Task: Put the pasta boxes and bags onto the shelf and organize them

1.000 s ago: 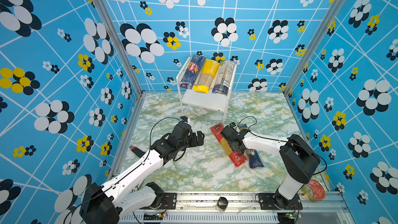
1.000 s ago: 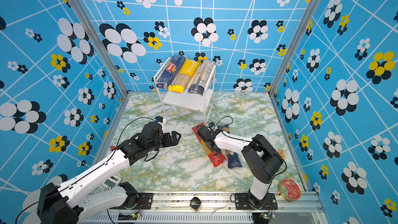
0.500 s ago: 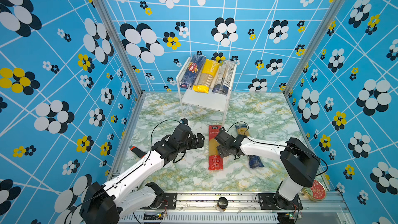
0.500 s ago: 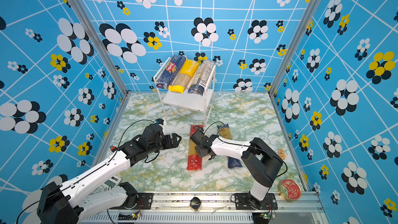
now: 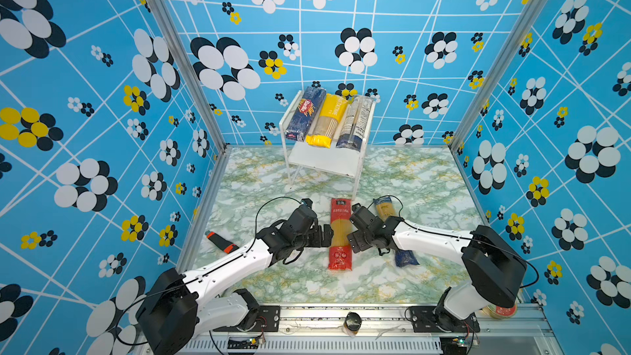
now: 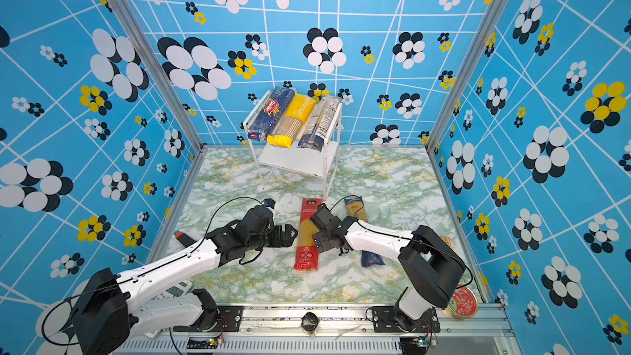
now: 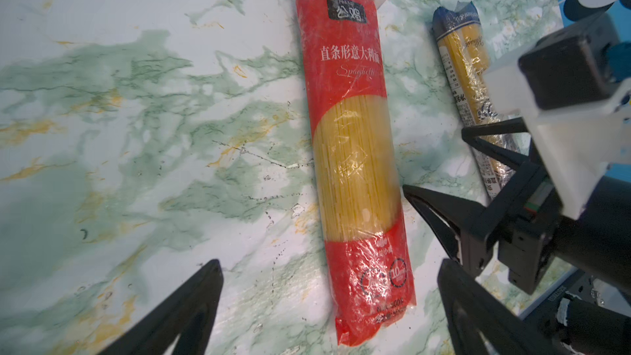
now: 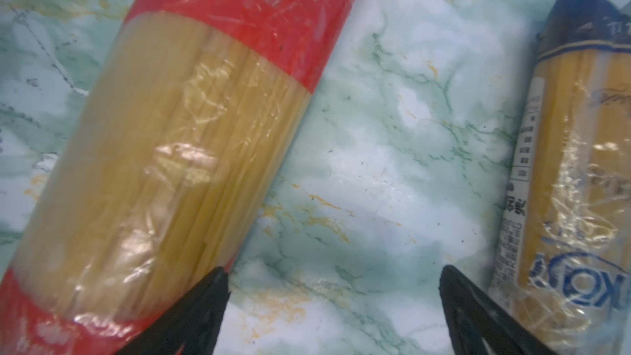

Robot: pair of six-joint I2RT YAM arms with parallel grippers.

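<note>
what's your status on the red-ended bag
Left gripper open, right gripper open, nothing held. Red-ended bag flat on table between them. Shelf top tier full. Blue-ended bag partly under right arm.

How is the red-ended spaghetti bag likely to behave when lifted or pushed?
The red-ended spaghetti bag is packed with straight strands, so it probably stays stiff rather than sagging. Its glossy, crinkled film may be slippery. It looks rounded, so a sideways push might roll it.

The left tool (image 5: 326, 235) crowds the red-ended bag's (image 5: 340, 233) left edge and the right tool (image 5: 352, 241) its right. A blue-ended bag (image 5: 385, 207) lies beyond that tool. The shelf (image 5: 321, 160) stands past the red-ended bag's far end, and open bench (image 5: 307, 288) lies at its near end.
</note>
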